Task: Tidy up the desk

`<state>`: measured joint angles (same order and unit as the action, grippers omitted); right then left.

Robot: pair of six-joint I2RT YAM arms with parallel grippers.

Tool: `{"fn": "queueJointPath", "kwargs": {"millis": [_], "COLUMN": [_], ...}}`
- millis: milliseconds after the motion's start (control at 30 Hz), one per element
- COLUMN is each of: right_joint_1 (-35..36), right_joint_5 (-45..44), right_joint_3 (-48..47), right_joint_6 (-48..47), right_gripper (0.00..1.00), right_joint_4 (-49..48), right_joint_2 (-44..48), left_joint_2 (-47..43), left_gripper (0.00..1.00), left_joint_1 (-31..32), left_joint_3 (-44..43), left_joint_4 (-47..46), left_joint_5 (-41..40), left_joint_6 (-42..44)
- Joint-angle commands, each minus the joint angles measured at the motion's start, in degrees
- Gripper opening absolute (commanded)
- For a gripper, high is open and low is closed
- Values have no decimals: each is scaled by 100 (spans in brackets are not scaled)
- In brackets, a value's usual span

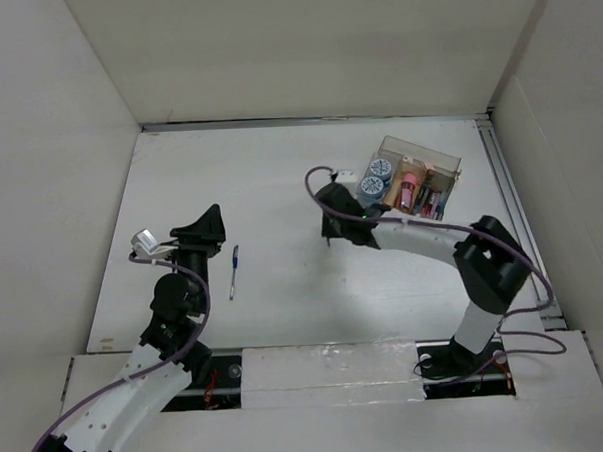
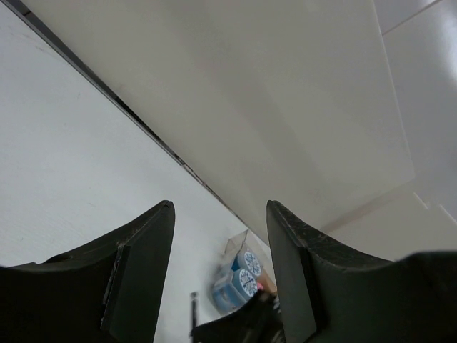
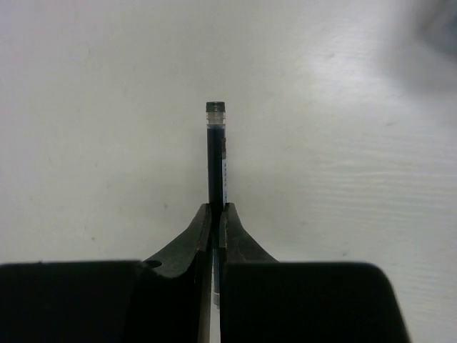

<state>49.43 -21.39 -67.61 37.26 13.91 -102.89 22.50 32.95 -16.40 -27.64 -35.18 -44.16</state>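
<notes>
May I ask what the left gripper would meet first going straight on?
Likely the pale wall; before it the left gripper has a free way, the organizer sitting lower. Depth unclear.

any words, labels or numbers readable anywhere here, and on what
No text can be read.
Pale strip on the dark pen in the right gripper: too small to read.
Patterned tops of the two blue round items in the clear organizer: too blurred to read.

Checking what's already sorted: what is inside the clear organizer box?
The organizer holds two blue round-topped items, a pink one and thin dark and red pieces. What lies beneath them is covered.
</notes>
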Motion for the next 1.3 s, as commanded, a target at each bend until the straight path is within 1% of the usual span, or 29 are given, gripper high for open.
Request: {"fn": "queueJointPath", "kwargs": {"millis": [0, 33, 67, 100, 167, 200, 267, 300, 400, 433, 533, 667, 767, 867, 900, 967, 1000, 1067, 1100, 1133, 1167, 1200, 1233, 1267], "right_joint_1": [-865, -1074, -1493, -1715, -2146, -2548, -2920, -3252, -3650, -3886, -4256, -4520, -4583, -4583, -4583, -4504, -4373, -4214, -3987, -3854, -3688, -3495, -3058, -2836], "right_joint_5": [-471, -567, -664, -796, -788, -675, -569, -568, -603, -595, -674, -700, -595, -446, -384, -419, -410, -349, -314, -313, -279, -261, -243, -174], "right_joint_3": [310, 389, 555, 626, 880, 925, 961, 943, 855, 812, 662, 460, 415, 547, 548, 539, 556, 609, 644, 644, 653, 705, 723, 732], "right_joint_6": [-131, -148, -157, -140, -122, -122, -148, -157, -148, -166, -175, -254, -271, -289, -280, -254, -236, -254, -280, -271, -263, -254, -228, -184], "right_gripper": [0, 0, 0, 0, 0, 0, 0, 0, 0, 0, 0, 0, 2, 11, 21, 34, 43, 50, 52, 52, 49, 40, 34, 22], "right_joint_4": [-90, -47, -46, -12, -72, -125, -161, -178, -274, -284, -345, -363, -301, -398, -372, -284, -266, -284, -223, -222, -205, -205, -205, -205], "right_joint_2": [998, 1121, 1253, 1498, 1727, 1920, 2018, 2045, 2019, 1949, 1764, 1431, 1342, 1316, 1289, 1350, 1403, 1666, 1815, 1886, 1930, 1983, 2001, 1975], "left_joint_2": [167, 202, 263, 290, 421, 483, 666, 737, 914, 931, 835, 756, 773, 782, 773, 729, 712, 694, 659, 633, 607, 563, 501, 475], "left_gripper": [51, 51, 51, 51, 51, 51, 51, 51, 51, 51, 51, 52, 52, 52, 52, 52, 52, 53, 54, 54, 54, 54, 54, 54], "left_joint_1": [19, 19, 19, 19, 19, 19, 19, 19, 19, 19, 19, 19, 19, 19, 19, 19, 19, 19, 19, 19, 19, 19, 19, 19], "left_joint_3": [-3, -12, -21, -29, 5, 23, 14, -12, -91, -135, -127, -73, -100, -117, -135, -126, -126, -126, -135, -135, -135, -135, -126, -126], "left_joint_4": [-391, -400, -418, -461, -584, -637, -699, -699, -708, -638, -611, -647, -638, -603, -594, -602, -602, -585, -559, -558, -558, -550, -550, -532], "left_joint_5": [301, 336, 493, 573, 696, 688, 749, 784, 855, 837, 820, 732, 784, 723, 723, 776, 767, 741, 749, 749, 802, 802, 767, 715], "left_joint_6": [22, -4, -31, -22, -13, -31, -40, -40, 4, 21, 57, 75, 101, 101, 109, 118, 127, 118, 127, 127, 127, 136, 145, 136]}}
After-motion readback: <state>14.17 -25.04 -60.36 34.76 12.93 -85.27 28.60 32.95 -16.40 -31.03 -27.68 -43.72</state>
